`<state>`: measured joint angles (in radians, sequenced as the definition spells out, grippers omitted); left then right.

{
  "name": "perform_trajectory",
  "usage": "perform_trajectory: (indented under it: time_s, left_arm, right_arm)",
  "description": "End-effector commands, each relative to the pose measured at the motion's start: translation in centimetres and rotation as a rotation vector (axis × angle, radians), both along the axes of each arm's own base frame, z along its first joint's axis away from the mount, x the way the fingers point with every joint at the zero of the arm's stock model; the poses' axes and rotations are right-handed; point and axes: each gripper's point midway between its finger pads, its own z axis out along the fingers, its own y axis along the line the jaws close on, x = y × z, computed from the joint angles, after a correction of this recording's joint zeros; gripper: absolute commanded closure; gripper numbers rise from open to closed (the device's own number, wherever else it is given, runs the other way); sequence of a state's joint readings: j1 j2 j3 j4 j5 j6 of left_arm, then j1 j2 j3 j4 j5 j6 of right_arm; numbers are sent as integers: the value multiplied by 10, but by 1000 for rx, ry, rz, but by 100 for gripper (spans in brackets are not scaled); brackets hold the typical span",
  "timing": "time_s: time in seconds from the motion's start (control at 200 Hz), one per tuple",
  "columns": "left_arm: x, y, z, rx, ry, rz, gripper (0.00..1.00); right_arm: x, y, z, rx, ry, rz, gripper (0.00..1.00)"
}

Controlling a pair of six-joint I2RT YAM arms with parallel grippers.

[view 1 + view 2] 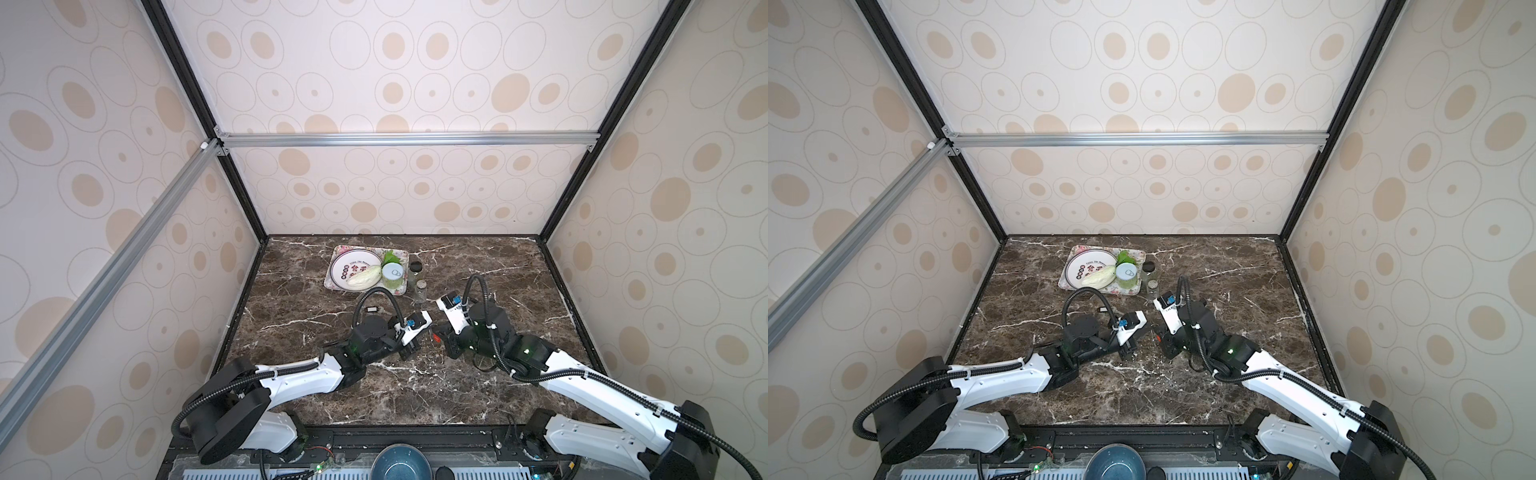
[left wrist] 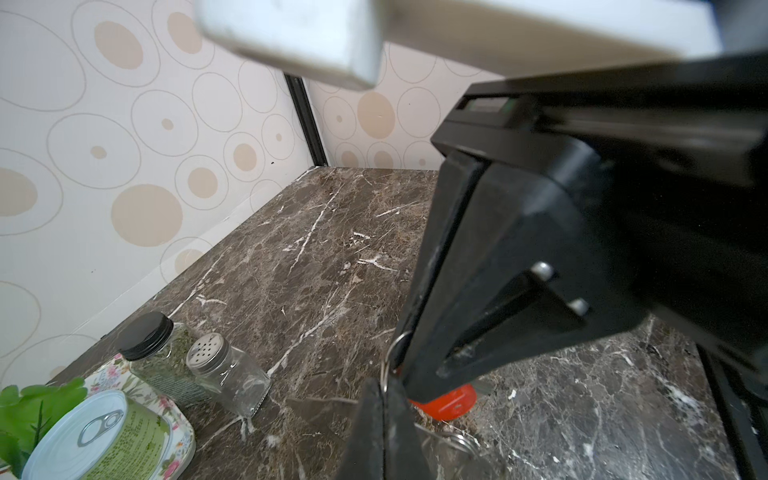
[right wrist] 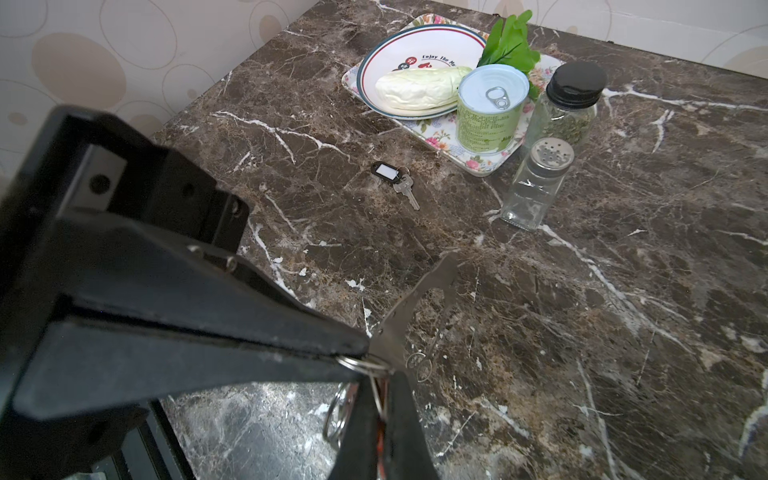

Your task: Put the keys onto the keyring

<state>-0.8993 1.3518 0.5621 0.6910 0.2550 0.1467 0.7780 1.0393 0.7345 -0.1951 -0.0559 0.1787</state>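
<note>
Near the middle of the counter (image 1: 415,395), tip to tip in both top views: left gripper (image 1: 408,352) and right gripper (image 1: 439,337), both well above the marble.

Nipped at the very fingertips of the left gripper, closed tight, plain from the right wrist: a thin wire ring (image 3: 360,365).

Squeezed in the right gripper, also fully closed: the red tag (image 2: 451,402), one end poking out past the fingers in the left wrist view, only a red sliver between them in the right wrist view.

Jutting from that same bunch: a bare key (image 3: 419,299), flat, grey, blurred. Beside the fingers, more wire loops; cannot tell the loop of the bare key from that of the red tag.

Flat on the counter, left of the middle, between tray (image 3: 473,164) and left gripper, apart from both: the black tag (image 3: 386,171), white in the centre, joined by a small loop to a second key (image 3: 406,192). Touched by neither gripper.

By the far edge, left of centre: the flowered tray, bearing plate (image 3: 395,54) with cabbage (image 3: 419,89), can (image 3: 490,108) and greens (image 3: 509,41). Just beside the tray's right edge, on the marble: jar (image 3: 565,112) with a black lid and shaker (image 3: 538,187), upright, close together.
</note>
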Motion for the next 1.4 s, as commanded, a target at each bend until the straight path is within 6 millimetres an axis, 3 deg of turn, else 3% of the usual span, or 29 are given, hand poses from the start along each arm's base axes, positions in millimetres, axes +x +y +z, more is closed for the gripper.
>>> perform_trajectory:
  time_s: [0.0, 0.34, 0.755, 1.16, 1.396]
  left_arm:
    - [-4, 3, 36, -108, -76, -1, 100]
    - [-13, 4, 51, -176, -116, -37, 100]
    - [-9, 1, 43, -168, -94, -27, 100]
    - [-6, -1, 30, -88, -59, -27, 75]
    - [-6, -7, 21, 2, -35, -56, 74]
  right_arm:
    - [4, 2, -1, 12, 16, -26, 100]
    - [10, 7, -21, 49, 125, -24, 100]
    - [6, 4, -8, 78, 69, -7, 100]
    - [3, -2, 4, 92, 5, -6, 100]
    - [0, 0, 6, 71, -17, 5, 100]
